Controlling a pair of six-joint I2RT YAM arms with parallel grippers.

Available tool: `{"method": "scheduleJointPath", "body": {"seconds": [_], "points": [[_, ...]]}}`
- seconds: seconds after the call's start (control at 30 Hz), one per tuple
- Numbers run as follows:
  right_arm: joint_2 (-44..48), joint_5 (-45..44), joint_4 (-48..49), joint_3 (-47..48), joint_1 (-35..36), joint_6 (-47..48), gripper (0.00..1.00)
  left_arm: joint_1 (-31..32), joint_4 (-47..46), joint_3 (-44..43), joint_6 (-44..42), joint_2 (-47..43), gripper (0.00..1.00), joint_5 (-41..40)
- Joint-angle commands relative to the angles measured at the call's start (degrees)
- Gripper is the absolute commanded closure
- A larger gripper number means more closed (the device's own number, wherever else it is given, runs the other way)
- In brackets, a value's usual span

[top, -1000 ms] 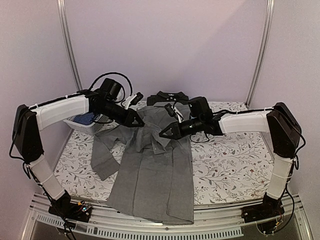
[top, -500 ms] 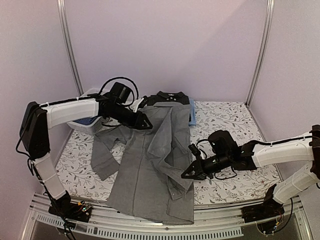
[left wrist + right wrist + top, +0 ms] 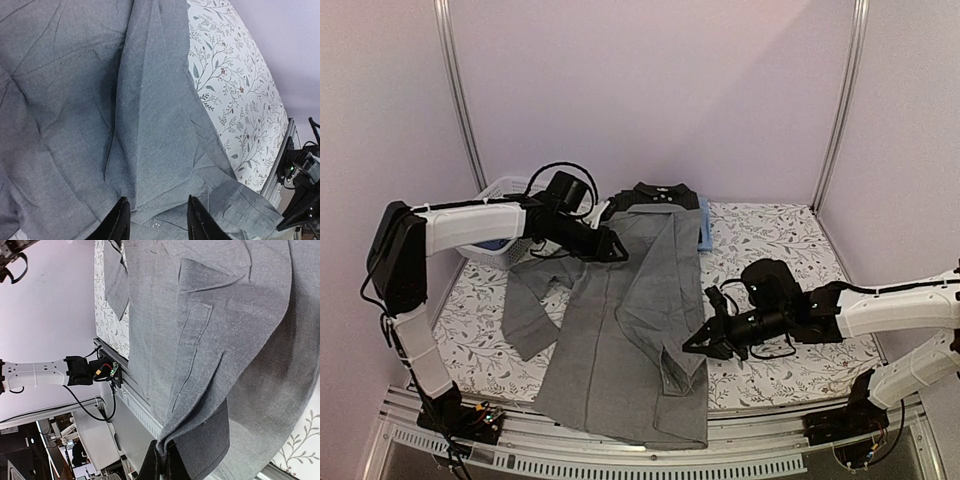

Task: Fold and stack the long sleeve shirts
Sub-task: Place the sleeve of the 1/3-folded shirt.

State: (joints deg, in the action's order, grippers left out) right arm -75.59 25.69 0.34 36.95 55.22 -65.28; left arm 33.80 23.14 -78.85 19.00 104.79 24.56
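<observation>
Grey cloth sits pinched in the right claw (image 3: pixel 697 346), which has swung from the grey shirt (image 3: pixel 610 350)'s chest down to its right side, drawing the cuff (image 3: pixel 197 450) along. The left claw (image 3: pixel 618 248) has let go and hangs parted over the shoulder. The sleeve fold seems underway. The shirt lies lengthwise on the floral surface (image 3: pixel 785 250), its hem over the near edge. The black shirt (image 3: pixel 655 192) lies beyond it, the basket (image 3: pixel 492 190) far left, pale walls around.

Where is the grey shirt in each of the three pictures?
Top external: the grey shirt lies mid-table, stretching from the far side to the near edge.
Left wrist: the grey shirt fills the left and middle.
Right wrist: the grey shirt fills most of the picture.
Shared landmark: the flowery tablecloth, beside it in every view.
</observation>
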Motion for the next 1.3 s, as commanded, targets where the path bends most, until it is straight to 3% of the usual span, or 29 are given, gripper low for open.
{"method": "scheduleJointPath", "body": {"seconds": [0.0,0.13,0.27,0.4,0.53,0.8,1.27], "points": [[3.6,-1.9,1.4,1.9,3.0,-6.6,1.0,1.1,-1.4,-0.4,1.1,1.3,0.61,-0.2],[5.4,-4.4,4.0,-1.3,5.7,-13.1,0.99,1.3,-1.3,-0.6,1.1,1.7,0.62,-0.1],[6.4,-4.5,3.8,-6.8,7.1,-17.0,0.8,1.9,-1.4,-0.1,1.1,2.0,0.62,0.1],[7.0,-8.0,-9.3,-5.2,7.4,-11.1,0.57,2.3,-1.3,0.6,0.9,2.0,0.62,-0.3],[7.3,-15.6,-25.4,3.4,7.5,-1.7,0.51,2.4,-1.2,0.8,0.9,2.0,0.62,-1.0],[-7.2,-23.5,-36.9,18.9,14.4,9.7,0.5,2.5,0.1,-0.1,1.1,2.4,0.62,-1.9],[-28.6,-25.4,-42.9,33.2,25.0,11.6,0.62,2.5,1.0,1.9,0.9,0.1,0.62,-3.7]]}}
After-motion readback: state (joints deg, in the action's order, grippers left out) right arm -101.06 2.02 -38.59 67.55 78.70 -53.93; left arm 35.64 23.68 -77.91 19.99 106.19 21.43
